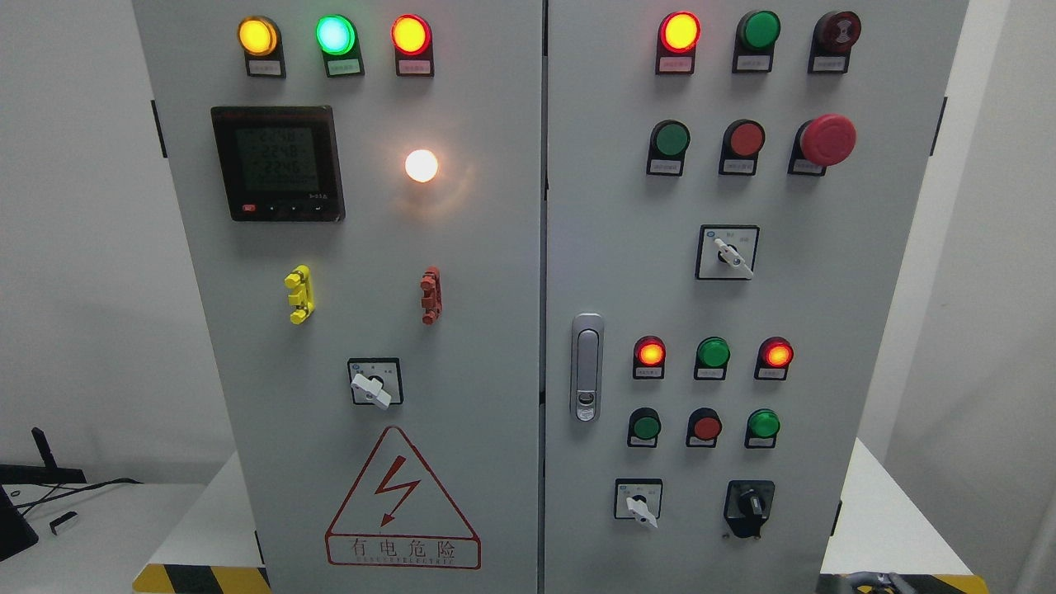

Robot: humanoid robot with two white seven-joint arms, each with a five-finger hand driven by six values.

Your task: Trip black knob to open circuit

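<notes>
While no robot hand is showing clearly in the head view, only a dark shape [874, 582] is peeking in at the bottom edge right of the middle, and whether it is a hand, open or closed, cannot be told. Nothing is touching the black knob [749, 502], which is sitting at the lower right of the right cabinet door [825, 289], beside a white selector switch [639, 503]. Higher up, 4 red indicator lamps [650, 353] are glowing. Judging from this, the reach, grasp and turn are all remaining.
</notes>
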